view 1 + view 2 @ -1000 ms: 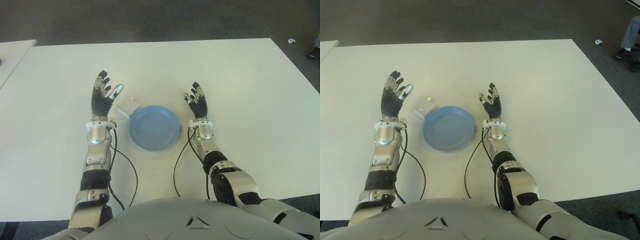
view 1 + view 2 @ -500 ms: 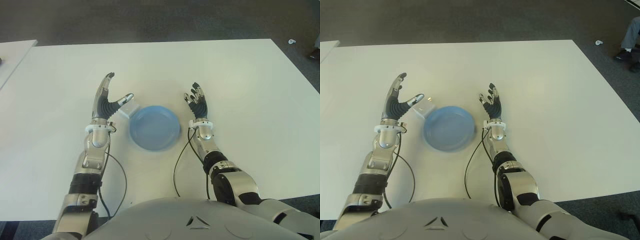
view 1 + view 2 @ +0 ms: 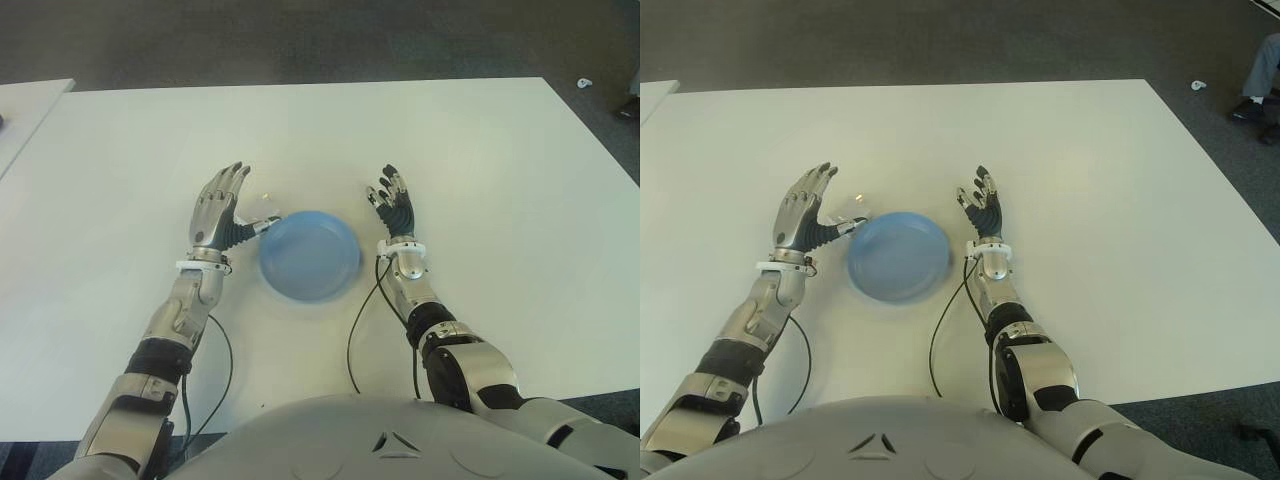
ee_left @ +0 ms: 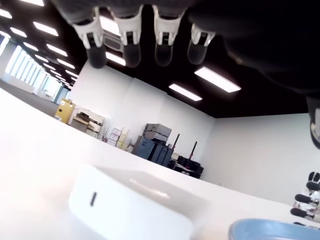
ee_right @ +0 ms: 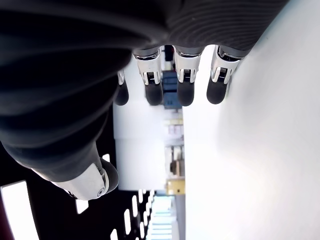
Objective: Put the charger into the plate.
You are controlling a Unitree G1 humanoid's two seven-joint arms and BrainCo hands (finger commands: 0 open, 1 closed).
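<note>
Left hand (image 3: 222, 207) spread wide by white charger (image 4: 131, 204), blue plate (image 3: 309, 255) beside, right hand (image 3: 396, 204) open

A small white block-shaped plastic charger (image 4: 131, 204) with rounded corners lies flat on the white table, outside the dish. It sits beside the palm of the left hand (image 3: 221, 209), between the thumb and forefinger, not touched by them, and is partly hidden by the thumb in the eye views. A small dark slot marks one of its side faces. A shallow round light-blue plate (image 3: 309, 254) lies upright and empty just beside the charger, on the thumb side of the left hand, between the two hands.
</note>
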